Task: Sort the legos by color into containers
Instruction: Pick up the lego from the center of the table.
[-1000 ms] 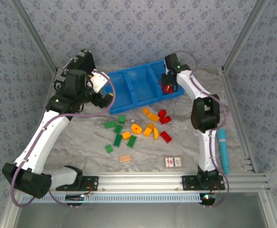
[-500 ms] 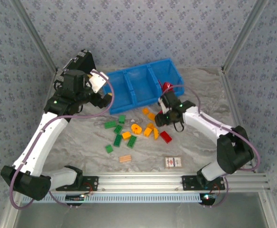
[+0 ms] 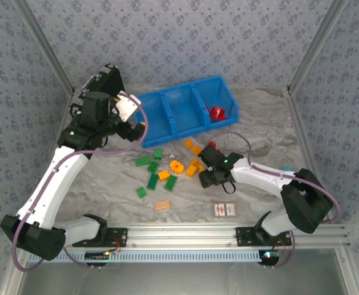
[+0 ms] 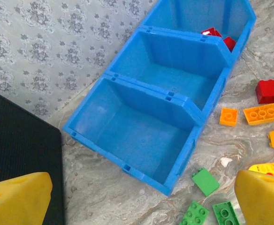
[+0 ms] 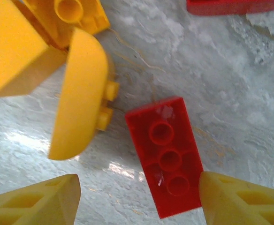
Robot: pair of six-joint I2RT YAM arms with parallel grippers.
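The blue tray of containers (image 3: 167, 114) stands at the back of the table, with red legos (image 3: 217, 113) in its right bin; its other two bins look empty in the left wrist view. Loose green (image 3: 152, 173) and orange-yellow legos (image 3: 177, 166) lie scattered in front of it. My right gripper (image 3: 206, 169) is low over the pile, open. A red lego (image 5: 167, 154) lies studs-down between its fingers, close to the right fingertip (image 5: 235, 199), beside a curved orange-yellow lego (image 5: 78, 98). My left gripper (image 3: 133, 126) hangs open near the tray's (image 4: 193, 123) left bin, holding nothing.
A black hard case (image 3: 102, 83) stands at the back left, next to the left arm. A tan ridged piece (image 3: 161, 205) and a white red-printed card (image 3: 225, 209) lie near the front rail (image 3: 185, 234). Metal frame posts border the table.
My right arm has swung from the tray's right bin down to the loose pile, and its jaws have opened wider. A red lego now lies in that bin. The left arm has not moved.
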